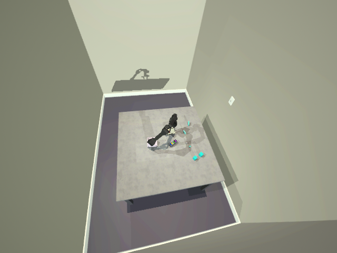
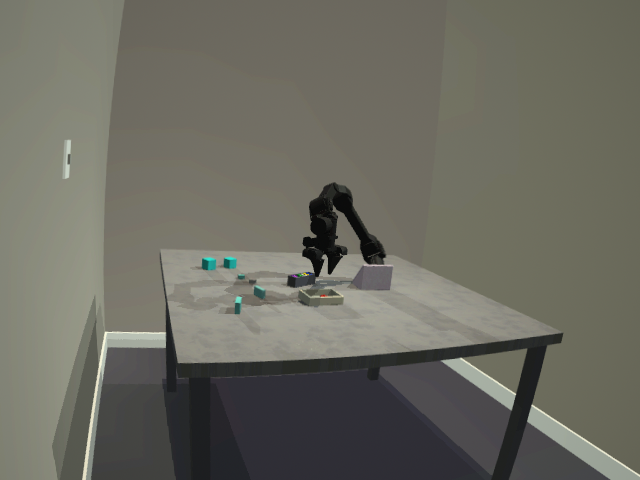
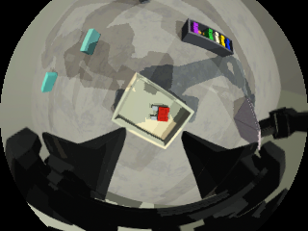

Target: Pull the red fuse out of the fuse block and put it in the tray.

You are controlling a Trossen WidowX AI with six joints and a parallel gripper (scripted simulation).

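The red fuse [image 3: 163, 114] [image 2: 323, 296] lies on its side on the floor of the beige tray [image 3: 140, 133] [image 2: 330, 301] [image 1: 172, 132], its metal prongs pointing left in the wrist view. My gripper [image 3: 154, 133] [image 2: 323, 274] is open and empty, above the tray, with a clear gap between fingertips and fuse. The dark fuse block [image 3: 204, 44] [image 2: 300, 281] stands beside the tray, upper right in the wrist view. It holds purple, green, white, yellow and blue fuses, with a gap between purple and green.
Two upright teal blocks [image 3: 90, 41] [image 3: 49, 82] stand left of the tray in the wrist view. Two teal cubes [image 2: 208, 263] [image 2: 230, 262] stand farther off, and a small teal piece [image 2: 241, 276] lies nearer. The arm's base is on a pinkish wedge-sided stand [image 2: 376, 277].
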